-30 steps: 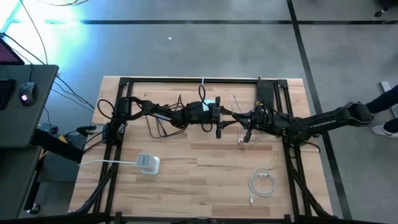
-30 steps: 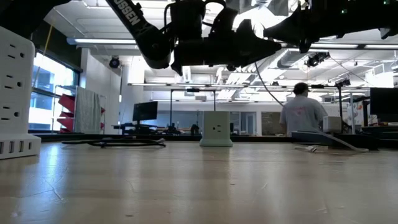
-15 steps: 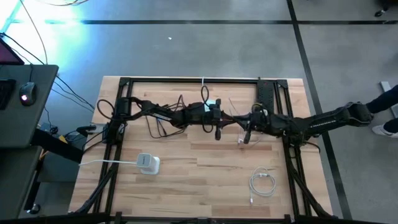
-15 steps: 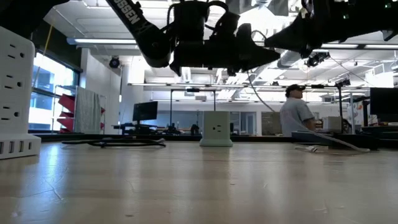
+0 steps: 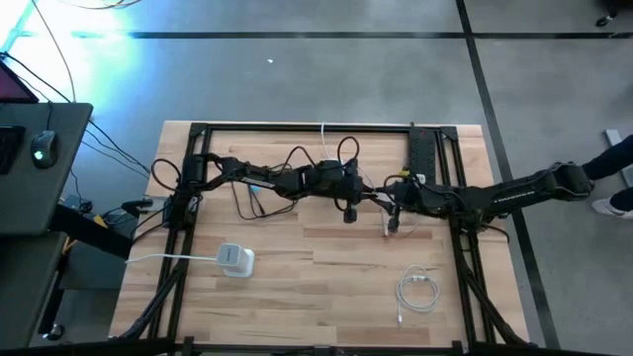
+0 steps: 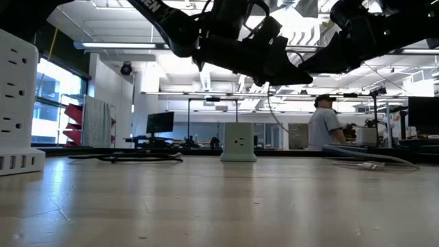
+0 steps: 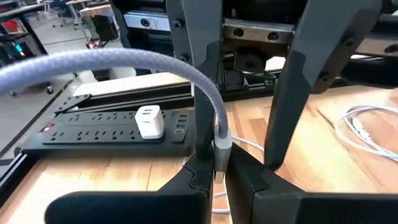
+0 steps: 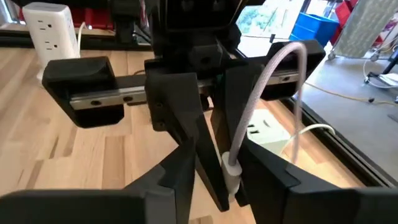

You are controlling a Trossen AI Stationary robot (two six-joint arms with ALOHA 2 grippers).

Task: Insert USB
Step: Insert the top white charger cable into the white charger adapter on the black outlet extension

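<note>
Above the middle of the tabletop (image 5: 297, 252), the left end effector (image 7: 219, 177) is clamped shut on the silver plug (image 7: 222, 149) of a grey braided cable (image 7: 124, 62), which arches up and away from the fingers (image 7: 199, 180). Facing it at close range, the right end effector (image 8: 231, 180) has its fingers partly apart around the same cable end, the white collar (image 8: 231, 168) sitting between them; whether they press on it cannot be told. In the high view the two end effectors meet near the tabletop's centre, both raised off the wood. A black power strip (image 7: 112, 127) with a white charger (image 7: 149, 121) plugged in lies near the back edge. A white outlet cube (image 5: 235, 259) stands toward the front left, and a coiled white cable (image 5: 417, 290) lies front right. A person (image 6: 324, 127) stands in the room beyond.
</note>
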